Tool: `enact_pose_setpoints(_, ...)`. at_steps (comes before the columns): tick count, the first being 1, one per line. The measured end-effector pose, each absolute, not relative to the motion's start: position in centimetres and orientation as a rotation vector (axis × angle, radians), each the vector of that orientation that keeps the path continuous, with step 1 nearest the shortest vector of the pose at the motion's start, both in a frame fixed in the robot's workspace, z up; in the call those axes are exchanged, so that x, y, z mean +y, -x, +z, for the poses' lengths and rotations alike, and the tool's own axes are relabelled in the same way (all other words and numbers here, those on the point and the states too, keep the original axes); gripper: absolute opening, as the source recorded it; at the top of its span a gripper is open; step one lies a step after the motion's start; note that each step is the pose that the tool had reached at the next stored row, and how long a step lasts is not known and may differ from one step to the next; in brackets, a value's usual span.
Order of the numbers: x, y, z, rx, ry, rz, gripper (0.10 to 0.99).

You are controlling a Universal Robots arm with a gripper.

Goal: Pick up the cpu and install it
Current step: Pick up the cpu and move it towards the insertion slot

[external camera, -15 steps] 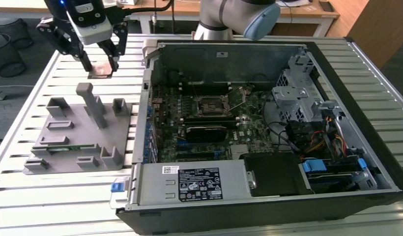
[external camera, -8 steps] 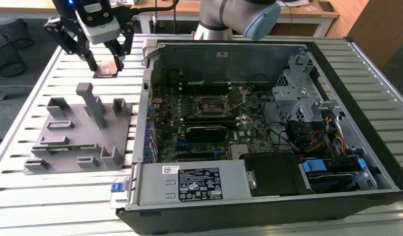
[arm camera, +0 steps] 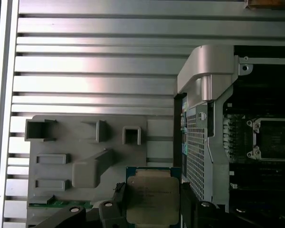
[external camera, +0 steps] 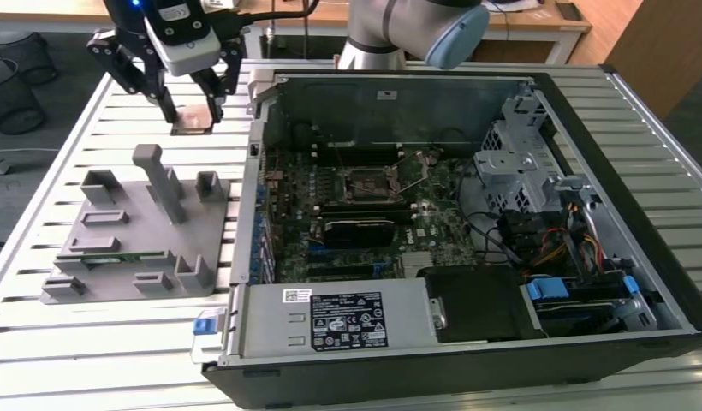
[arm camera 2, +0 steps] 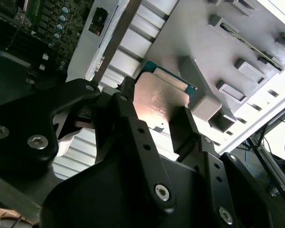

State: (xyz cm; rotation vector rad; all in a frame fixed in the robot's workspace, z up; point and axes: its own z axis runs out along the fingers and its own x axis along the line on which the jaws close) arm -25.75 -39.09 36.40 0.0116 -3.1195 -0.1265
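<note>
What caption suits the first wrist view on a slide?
The black hand grips the square silvery-topped, green-rimmed cpu by the grey moulded holder tray, beside the open computer case.

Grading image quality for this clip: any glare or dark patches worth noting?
Second wrist view: pinkish glare on the cpu top, fingers nearly black. First wrist view: bright glare band across the table slats. Exterior view: even light, case interior darker.
</note>
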Motion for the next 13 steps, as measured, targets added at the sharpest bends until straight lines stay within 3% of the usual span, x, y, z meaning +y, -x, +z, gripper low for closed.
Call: enact_pose_setpoints(13,-38.9,24.3,36.4,-3.12,-0.012,-0.126,0.537)
